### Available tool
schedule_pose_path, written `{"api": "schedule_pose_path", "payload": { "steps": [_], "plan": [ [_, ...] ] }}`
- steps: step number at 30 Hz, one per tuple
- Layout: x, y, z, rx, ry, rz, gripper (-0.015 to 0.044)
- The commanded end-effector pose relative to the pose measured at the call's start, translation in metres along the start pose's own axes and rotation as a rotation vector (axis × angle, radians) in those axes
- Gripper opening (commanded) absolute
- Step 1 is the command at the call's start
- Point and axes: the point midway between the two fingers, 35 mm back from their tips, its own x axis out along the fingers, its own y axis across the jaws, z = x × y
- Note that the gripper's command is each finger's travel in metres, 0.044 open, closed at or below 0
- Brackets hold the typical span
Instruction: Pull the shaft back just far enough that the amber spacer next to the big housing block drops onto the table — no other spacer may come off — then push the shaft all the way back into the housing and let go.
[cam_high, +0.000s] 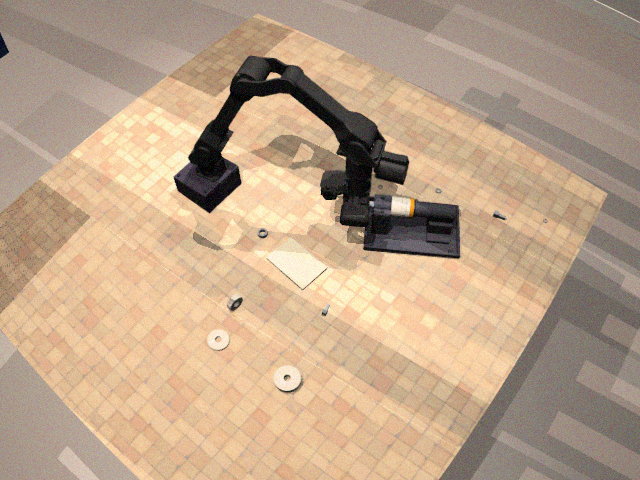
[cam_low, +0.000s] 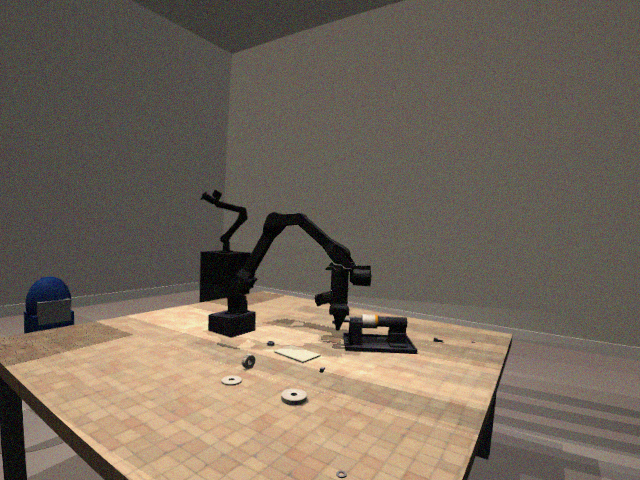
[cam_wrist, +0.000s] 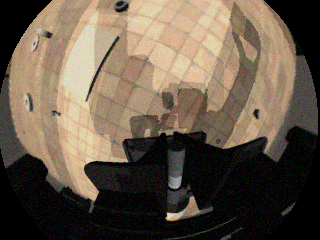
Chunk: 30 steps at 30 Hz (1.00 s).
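The big housing block is a dark cylinder at the right of the dark fixture base. The amber spacer sits against its left face, in line. White spacers sit beside the amber one, toward the smaller dark support. My gripper points down left of that support, shut on the grey end of the shaft. A short light length of shaft shows between gripper and support. The shaft inside the spacers is hidden.
A pale flat plate lies left of the fixture. A small dark ring, an upright ring, two white discs and small bolts lie around the table.
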Motion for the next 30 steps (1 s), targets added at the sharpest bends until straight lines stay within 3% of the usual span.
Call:
{"api": "schedule_pose_path", "payload": {
  "steps": [1, 30],
  "plan": [
    [-0.0006, 0.0003, 0.0023, -0.004, -0.004, 0.003, 0.0],
    [-0.0006, 0.0003, 0.0051, -0.004, -0.004, 0.003, 0.0]
  ]
}}
